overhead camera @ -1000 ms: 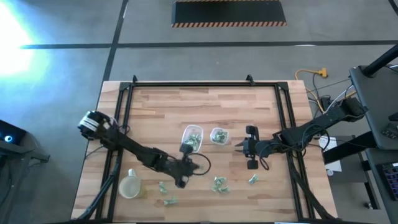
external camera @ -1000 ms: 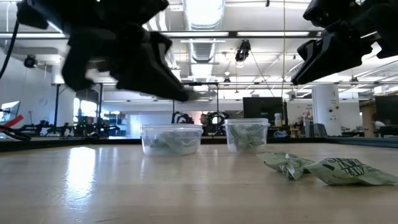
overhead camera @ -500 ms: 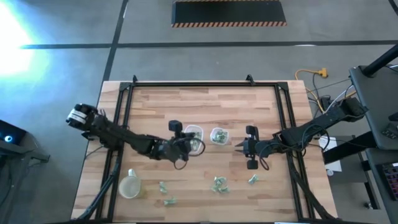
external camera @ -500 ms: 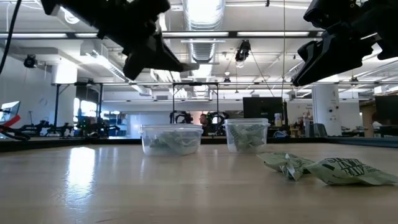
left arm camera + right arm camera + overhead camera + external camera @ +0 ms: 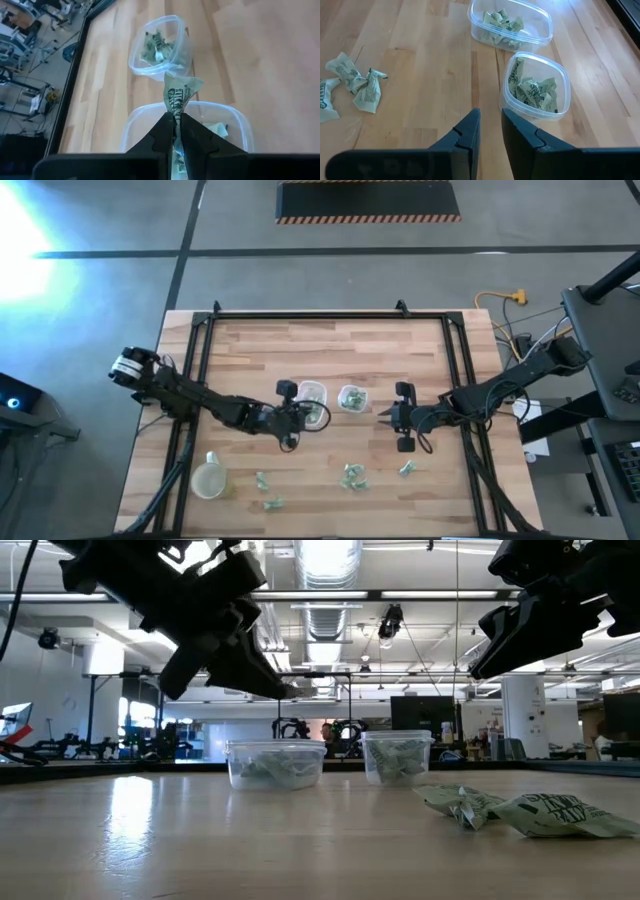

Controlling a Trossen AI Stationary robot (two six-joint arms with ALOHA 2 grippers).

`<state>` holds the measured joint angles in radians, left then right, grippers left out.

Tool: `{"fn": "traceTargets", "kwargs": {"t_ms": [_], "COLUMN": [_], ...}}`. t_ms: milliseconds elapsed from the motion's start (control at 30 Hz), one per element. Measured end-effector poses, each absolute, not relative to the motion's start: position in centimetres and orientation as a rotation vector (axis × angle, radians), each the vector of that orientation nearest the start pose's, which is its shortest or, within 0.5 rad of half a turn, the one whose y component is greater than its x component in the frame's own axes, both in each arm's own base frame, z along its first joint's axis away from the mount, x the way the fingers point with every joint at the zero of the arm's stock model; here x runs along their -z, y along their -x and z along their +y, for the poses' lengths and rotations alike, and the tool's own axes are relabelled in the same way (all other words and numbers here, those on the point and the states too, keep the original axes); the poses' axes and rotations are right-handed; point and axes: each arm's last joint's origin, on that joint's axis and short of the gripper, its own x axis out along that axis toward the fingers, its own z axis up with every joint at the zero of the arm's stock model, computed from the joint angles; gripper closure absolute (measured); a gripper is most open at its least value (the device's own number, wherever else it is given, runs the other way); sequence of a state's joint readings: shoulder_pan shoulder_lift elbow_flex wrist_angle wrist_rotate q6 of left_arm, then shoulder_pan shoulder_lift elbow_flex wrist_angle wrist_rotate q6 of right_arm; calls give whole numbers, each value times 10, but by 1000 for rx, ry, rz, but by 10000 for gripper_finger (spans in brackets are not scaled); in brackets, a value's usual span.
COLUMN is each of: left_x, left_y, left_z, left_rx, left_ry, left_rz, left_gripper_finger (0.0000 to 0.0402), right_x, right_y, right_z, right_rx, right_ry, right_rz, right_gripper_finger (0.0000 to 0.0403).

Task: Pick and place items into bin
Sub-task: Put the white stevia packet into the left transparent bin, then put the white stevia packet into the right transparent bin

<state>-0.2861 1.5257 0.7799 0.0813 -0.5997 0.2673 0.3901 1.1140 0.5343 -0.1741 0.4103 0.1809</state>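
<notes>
The items are small pale-green and white crinkly wrapped pieces. Loose ones lie on the wood near the table's near edge (image 5: 352, 475), (image 5: 407, 468), (image 5: 265, 482). More fill two clear containers, the left one (image 5: 312, 394) and the right one (image 5: 350, 397). My left gripper (image 5: 293, 417) hovers at the left container's (image 5: 220, 117) near rim, shut on one piece (image 5: 178, 95). My right gripper (image 5: 385, 417) hangs in the air just right of the right container (image 5: 536, 88), open and holding nothing. My left gripper pinches one wrapped piece between its two fingertips (image 5: 165, 122), at the piece's lower part (image 5: 176, 111). The piece is lifted clear. Its crinkled free end (image 5: 182, 82) sticks out past the fingertips, over the left container's opening.
A round pale cup (image 5: 208, 478) stands near the table's near left corner. Black frame rails (image 5: 195, 370) run along the left, far and right sides. Two pieces (image 5: 520, 810) lie close to the low camera. Bare wood stretches between the containers and the far rail.
My left gripper has moved from the loose pieces at the table's near side toward the far edge and upward, stopping at the left container. In the last half second it has sunk slightly. My right gripper has kept still.
</notes>
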Motion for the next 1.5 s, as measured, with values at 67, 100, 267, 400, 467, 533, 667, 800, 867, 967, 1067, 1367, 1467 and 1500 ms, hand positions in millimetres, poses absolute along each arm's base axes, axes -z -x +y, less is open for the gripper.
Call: {"fn": "traceTargets", "kwargs": {"t_ms": [67,100,267,400,467,533,667,800,867,967,1067,1367,1467,1500], "left_x": [-189,-189,-188,-187,-186,-186,-191,-199,-201,-202,-201,-200,-200,-200], "left_y": [-294,-294,-294,-295,-295,-295,-295,-294,-293,-292,-292,-291,-291,-291], "left_z": [-68,-67,-60,-56,-55,-55,-56,-61,-63,-65,-65,-65,-65,-65], "left_rx": [-229,-233,-256,-286,-303,-310,-308,-295,-286,-281,-281,-281,-281,-281], "left_ry": [-531,-531,-536,-529,-527,-529,-523,-514,-515,-514,-515,-516,-514,-514], "left_rz": [638,641,666,674,676,675,658,625,622,615,618,621,619,618], "left_gripper_finger": [388,386,361,328,311,296,276,271,271,271,271,271,271,271], "right_x": [-192,-192,-191,-190,-190,-189,-188,-186,-181,-175,-173,-170,-167,-166], "right_y": [-199,-199,-199,-198,-198,-198,-197,-196,-194,-189,-187,-165,-156,-154], "right_z": [69,69,69,69,69,69,69,69,72,77,85,121,129,131], "right_rx": [82,81,82,83,83,83,84,60,-20,-180,-280,-427,-393,-374], "right_ry": [121,120,121,121,122,123,122,62,0,-106,-159,-189,-161,-147], "right_rz": [688,687,689,692,694,695,696,707,745,812,814,835,820,808], "right_gripper_finger": [334,333,326,323,325,328,334,332,328,322,317,314,314,312]}}
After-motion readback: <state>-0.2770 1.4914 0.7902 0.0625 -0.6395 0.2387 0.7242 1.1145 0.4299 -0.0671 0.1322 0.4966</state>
